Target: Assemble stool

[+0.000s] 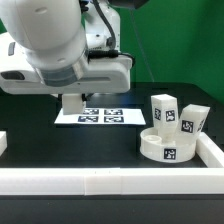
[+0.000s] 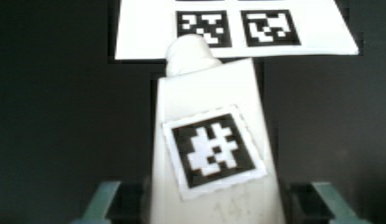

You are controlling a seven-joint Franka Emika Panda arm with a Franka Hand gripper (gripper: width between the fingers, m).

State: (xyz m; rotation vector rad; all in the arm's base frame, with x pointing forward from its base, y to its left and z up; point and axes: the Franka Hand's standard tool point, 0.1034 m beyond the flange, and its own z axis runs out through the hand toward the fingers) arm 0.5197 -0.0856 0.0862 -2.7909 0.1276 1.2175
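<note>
Gripper (image 2: 216, 203) partly closed; fingers (image 2: 112, 200) hold tagged leg (image 2: 208, 140) | leg tip points at marker board (image 2: 225, 30) | seat disc (image 1: 168, 150) well apart; two upright legs (image 1: 163, 108) at it

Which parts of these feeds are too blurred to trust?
Exterior view: the arm up close is soft and washed out; the seat disc tags read clearly. Wrist view: the tag on the leg is slightly blurred, the marker board is legible, the tool is dim.
</note>
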